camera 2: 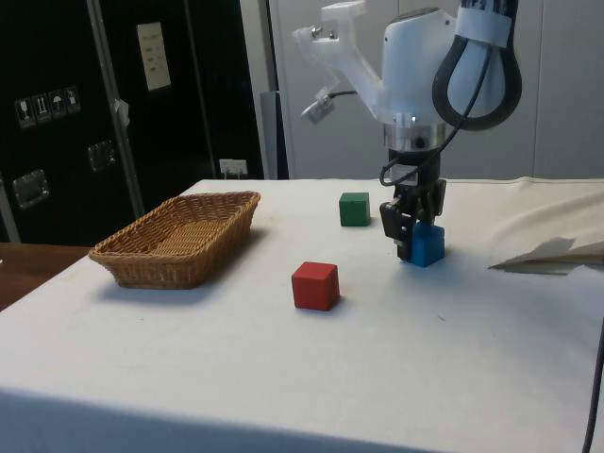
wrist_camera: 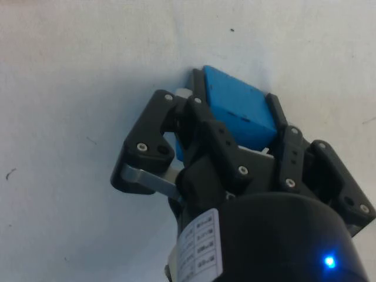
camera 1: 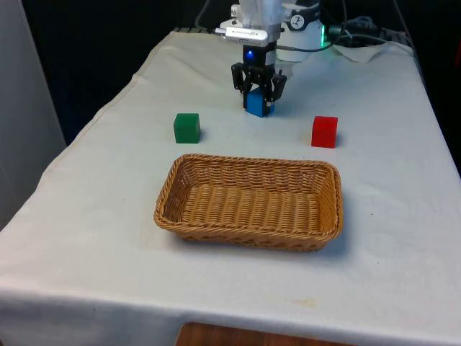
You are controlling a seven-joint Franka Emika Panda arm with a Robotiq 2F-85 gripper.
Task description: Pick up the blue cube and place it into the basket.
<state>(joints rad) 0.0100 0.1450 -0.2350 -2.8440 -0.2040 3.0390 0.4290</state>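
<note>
The blue cube [camera 1: 258,106] sits at cloth level on the far middle of the table, beyond the basket [camera 1: 248,231]. My gripper [camera 1: 258,95] comes down on it from above. In the wrist view the gripper [wrist_camera: 235,94] has a black finger [wrist_camera: 197,88] pressed against each of two opposite sides of the cube [wrist_camera: 241,111], so it is shut on the cube. From the side, the cube [camera 2: 429,247] sticks out below the gripper [camera 2: 413,241], close to the cloth. The oblong wicker basket [camera 2: 142,253] holds nothing.
A green cube [camera 1: 186,127] stands towards the front view's left of the gripper. A red cube [camera 1: 324,131] stands towards the front view's right, just behind the basket's far corner. Crumpled cloth and cables [camera 1: 360,40] lie by the robot's base.
</note>
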